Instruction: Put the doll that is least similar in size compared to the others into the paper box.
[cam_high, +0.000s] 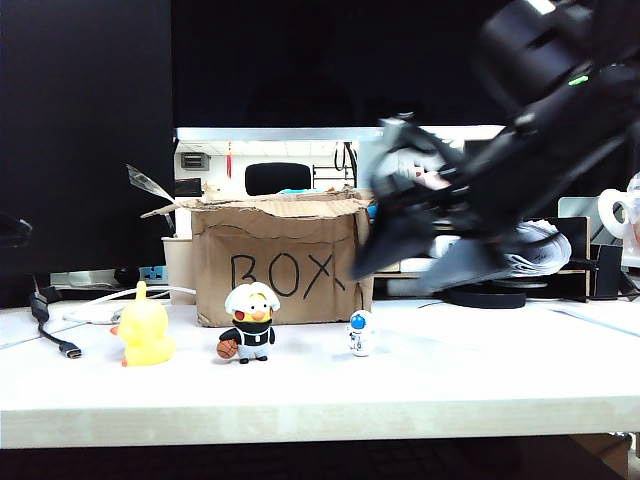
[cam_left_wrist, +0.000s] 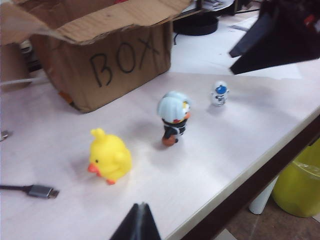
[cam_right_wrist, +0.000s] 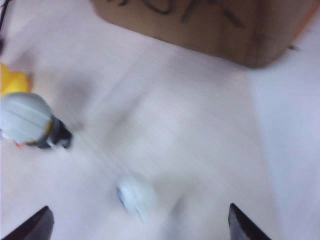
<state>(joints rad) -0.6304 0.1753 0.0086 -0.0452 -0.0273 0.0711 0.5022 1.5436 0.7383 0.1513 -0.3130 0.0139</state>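
Yellow duck doll (cam_high: 144, 335) stood upright on white tabletop (cam_high: 420, 385), left of white-capped doll (cam_high: 249, 322) in black shirt, brown ball at its side. Both dolls apart, in front of cardboard. USB cable (cam_high: 55, 335) lay at tabletop's left edge. Yellow bin (cam_left_wrist: 298, 182) sat on floor beside tabletop. Monitor stand base (cam_high: 484, 297) behind.

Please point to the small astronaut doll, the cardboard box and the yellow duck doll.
astronaut doll (cam_high: 360, 333), exterior view, on its white body.
cardboard box (cam_high: 280, 272), exterior view, on the front wall with the written letters.
yellow duck doll (cam_left_wrist: 111, 160), left wrist view, on its body.
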